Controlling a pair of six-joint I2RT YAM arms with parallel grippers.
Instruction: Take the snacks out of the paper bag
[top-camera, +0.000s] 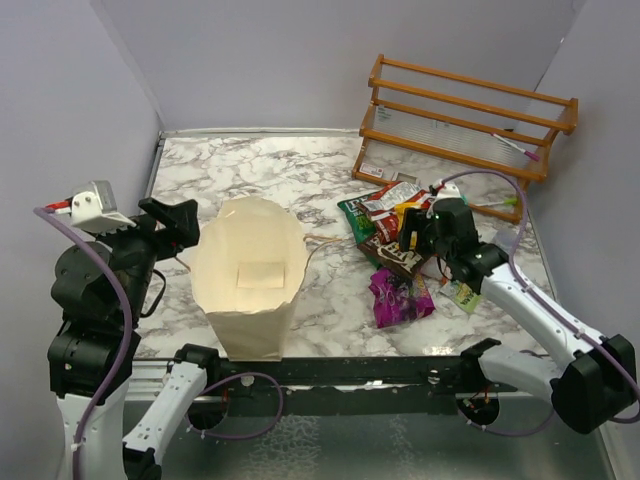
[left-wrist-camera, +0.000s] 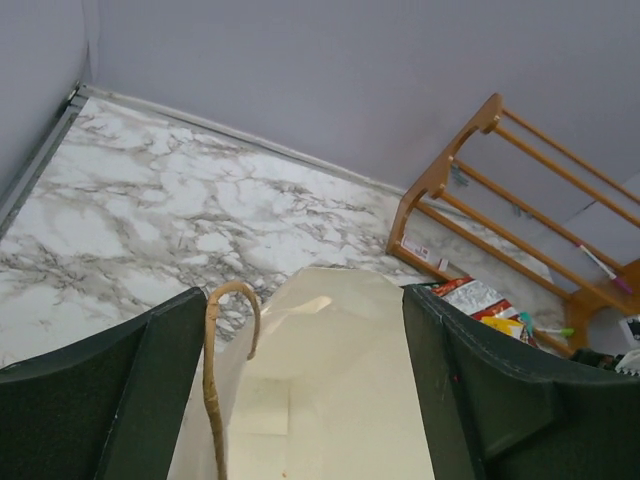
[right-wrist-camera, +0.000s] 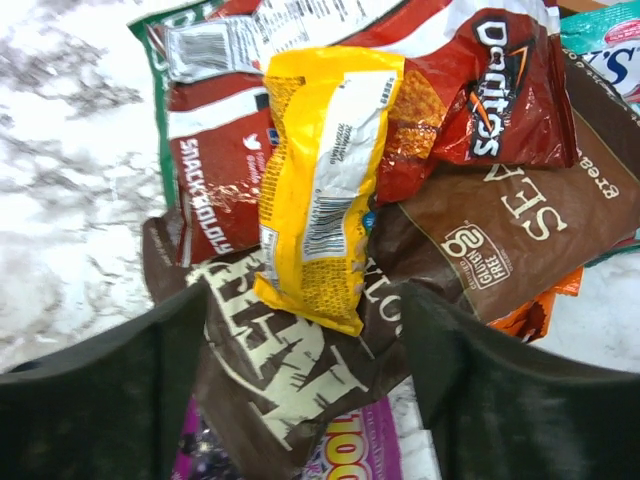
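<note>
The cream paper bag (top-camera: 250, 268) stands upright left of centre, its mouth open; nothing shows inside it (left-wrist-camera: 340, 390). My left gripper (top-camera: 178, 225) is at the bag's left rim, open (left-wrist-camera: 302, 300), with the brown cord handle (left-wrist-camera: 213, 370) standing free by its left finger. The snacks lie piled on the table right of the bag: a yellow packet (right-wrist-camera: 320, 180) on a dark brown one (right-wrist-camera: 290, 380), a red one (right-wrist-camera: 480, 90), a magenta one (top-camera: 400, 297) and a green bag (top-camera: 354, 214). My right gripper (top-camera: 412, 238) hovers open over the pile (right-wrist-camera: 300, 310), holding nothing.
An orange wooden rack (top-camera: 465, 115) stands at the back right, with pens lying near it. Grey walls close in the marble table (top-camera: 260, 170) on the left, back and right. The bag's other cord handle (top-camera: 320, 245) hangs toward the pile.
</note>
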